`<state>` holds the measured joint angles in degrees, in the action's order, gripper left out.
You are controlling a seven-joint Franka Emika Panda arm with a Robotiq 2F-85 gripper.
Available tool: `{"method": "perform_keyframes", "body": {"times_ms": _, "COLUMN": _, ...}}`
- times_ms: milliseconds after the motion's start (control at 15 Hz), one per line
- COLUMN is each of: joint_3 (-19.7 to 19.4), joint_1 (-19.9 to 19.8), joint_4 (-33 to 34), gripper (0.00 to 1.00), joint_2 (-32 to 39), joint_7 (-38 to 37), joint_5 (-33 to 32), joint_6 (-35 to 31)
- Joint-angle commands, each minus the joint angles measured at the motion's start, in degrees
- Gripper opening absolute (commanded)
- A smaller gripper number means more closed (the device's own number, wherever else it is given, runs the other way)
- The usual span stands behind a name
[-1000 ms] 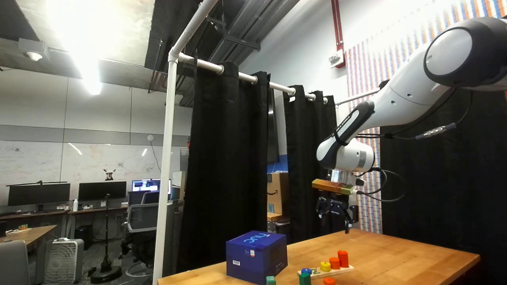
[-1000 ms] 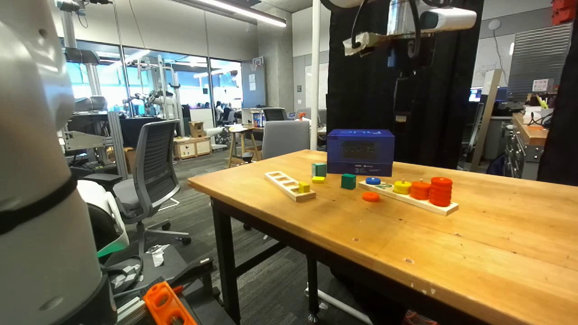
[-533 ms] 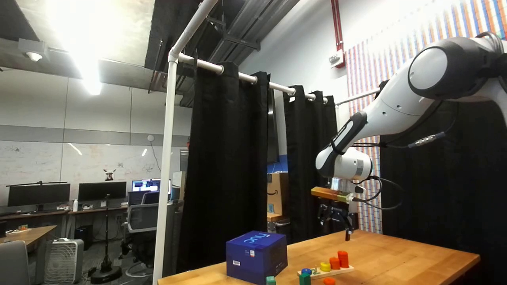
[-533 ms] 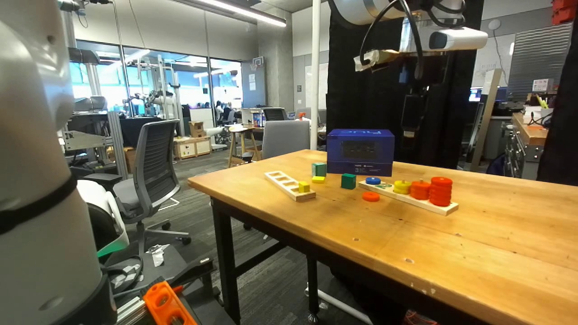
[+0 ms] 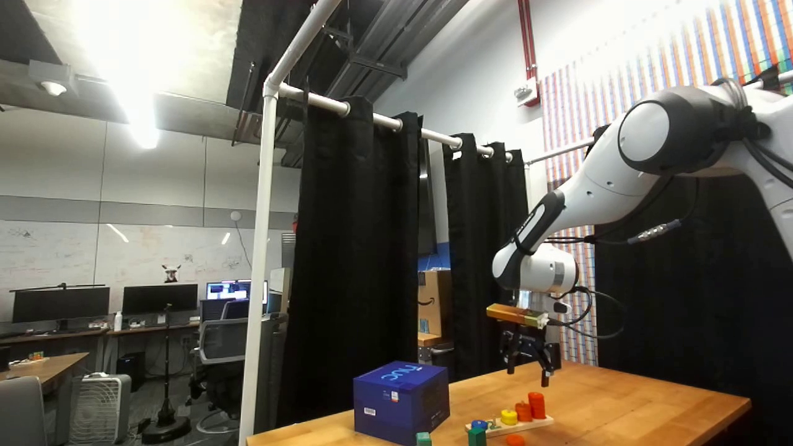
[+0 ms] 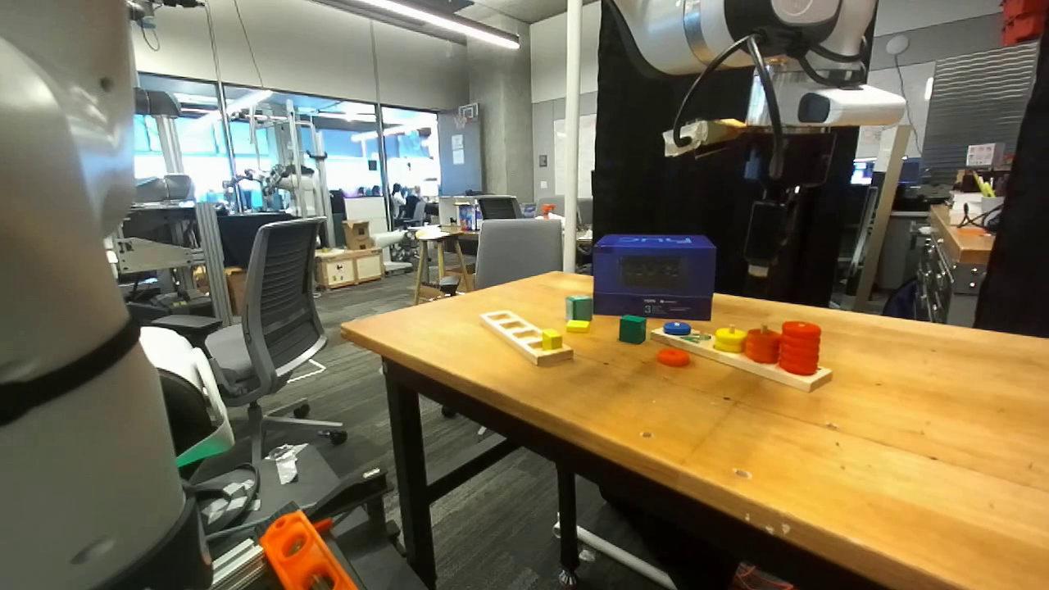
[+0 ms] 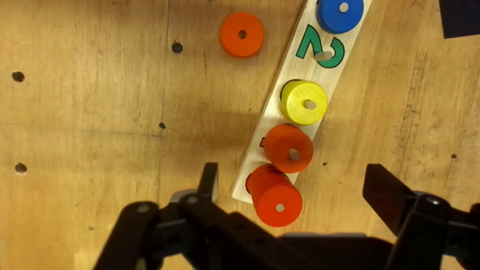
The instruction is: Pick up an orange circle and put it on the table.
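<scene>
Two black fingers are standing spread wide apart on the gripper, which is hovering over the table at the end of the white arm. From where I'm watching, the board is lying at a slant below the gripper, and in the wrist view its red stack, the tallest, is showing between the fingers but lower, apart from them. Outward from the gripper, the orange stack is sitting just beside the red; next the yellow stack is standing, then a peg is poking up by a green 2, and a blue disc is resting past that. One loose orange disc is lying flat on the table ahead of the fingers, near the board but apart from it.

Farther off from the gripper, in an exterior view, two green blocks are sitting on the table, and a yellow block is resting at one end of a pale frame. In both exterior views the box is standing to one side of the gripper and lower than it. A black curtain is hanging behind the gripper.
</scene>
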<state>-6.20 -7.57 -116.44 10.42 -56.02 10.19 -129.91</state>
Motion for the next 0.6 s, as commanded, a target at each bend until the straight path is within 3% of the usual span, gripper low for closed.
{"method": "perform_keyframes", "body": {"times_ms": 0, "joint_3": -1.1, "joint_1": 0.3, "joint_4": 3.2, "gripper": 1.0, "joint_2": 3.2, "joint_7": -0.6, "joint_5": 1.8, "joint_6": 0.8}}
{"method": "perform_keyframes", "body": {"times_ms": 533, "joint_3": -2.4, "joint_1": 0.0, "joint_4": 5.9, "gripper": 1.0, "joint_2": 7.2, "joint_7": -0.2, "joint_5": 2.5, "joint_6": 2.0}}
